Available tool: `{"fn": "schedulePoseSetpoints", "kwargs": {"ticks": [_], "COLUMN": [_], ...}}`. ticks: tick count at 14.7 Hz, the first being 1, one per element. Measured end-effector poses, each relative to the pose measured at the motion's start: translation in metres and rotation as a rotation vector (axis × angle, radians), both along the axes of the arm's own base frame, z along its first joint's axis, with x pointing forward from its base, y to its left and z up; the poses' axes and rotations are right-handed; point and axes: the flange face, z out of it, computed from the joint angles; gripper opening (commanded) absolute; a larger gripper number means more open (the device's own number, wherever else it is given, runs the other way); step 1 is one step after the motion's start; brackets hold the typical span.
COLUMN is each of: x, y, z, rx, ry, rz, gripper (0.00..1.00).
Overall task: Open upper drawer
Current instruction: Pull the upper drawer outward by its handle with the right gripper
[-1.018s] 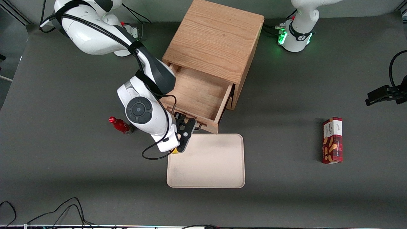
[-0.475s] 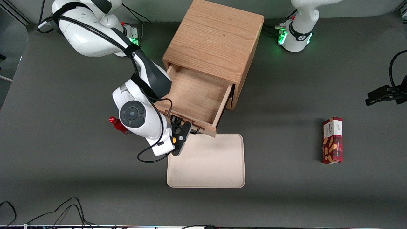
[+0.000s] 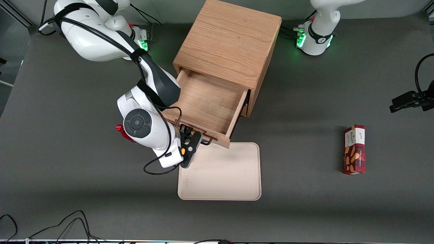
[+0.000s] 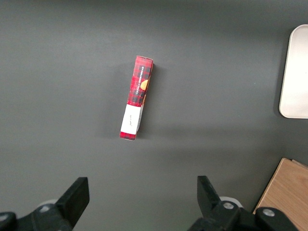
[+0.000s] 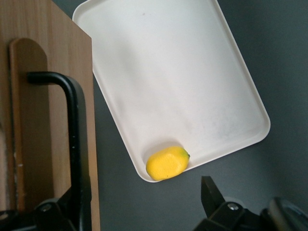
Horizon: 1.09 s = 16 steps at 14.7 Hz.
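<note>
A: At the cabinet (image 3: 228,40) near the table's (image 3: 67,189) far edge, your upper drawer (image 3: 206,105) is pulled well out, its plain wooden inside bare. Its front reaches over the far rim of the tray (image 3: 220,171).

B: And the claw (image 3: 190,146)?

A: Just in front of the drawer front, at the end nearer the working arm. In the wrist view the fingers stand spread with a wide gap, so it's open. The black handle (image 5: 72,139) runs down beside one finger; I'd call it alongside the bar, not clamped on it.

B: How will the drawer handle?

A: My guess: stiff oak, a rigid box on runners, nothing inside to add weight. It should slide straight along its own line and bind if you drag it sideways. The wire handle is thin, hard and probably slick, so the fingers should close across the bar near its middle, not at the bent corner.

B: Anything nearby?

A: A yellow lemon (image 5: 167,163) sits in the tray's corner, close under the claw. A red bottle (image 3: 123,133) stands beside the arm, partly hidden. A red box (image 3: 354,149) lies well off toward the parked arm's end.

B: Is the job done?

A: Judging by how far the drawer stands out, nearly or fully.
</note>
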Motion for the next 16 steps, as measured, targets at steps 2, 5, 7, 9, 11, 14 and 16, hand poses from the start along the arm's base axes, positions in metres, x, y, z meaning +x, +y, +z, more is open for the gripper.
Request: {"fn": "schedulePoseSetpoints", "kwargs": {"ticks": [2, 5, 7, 9, 11, 14, 16], "x": [0.001, 0.005, 0.008, 0.01, 0.012, 0.017, 0.022], "y": [-0.002, -0.006, -0.008, -0.009, -0.009, -0.011, -0.013], "z": [0.001, 0.003, 0.007, 0.009, 0.012, 0.015, 0.017], "rx": [0.001, 0.002, 0.004, 0.008, 0.014, 0.026, 0.039], "ry": [-0.002, -0.009, -0.017, -0.024, -0.034, -0.051, -0.074], "rz": [0.0, -0.003, -0.008, -0.011, -0.014, -0.024, -0.041], "gripper": [1.0, 1.0, 1.0, 1.0, 1.0, 1.0, 1.0]}}
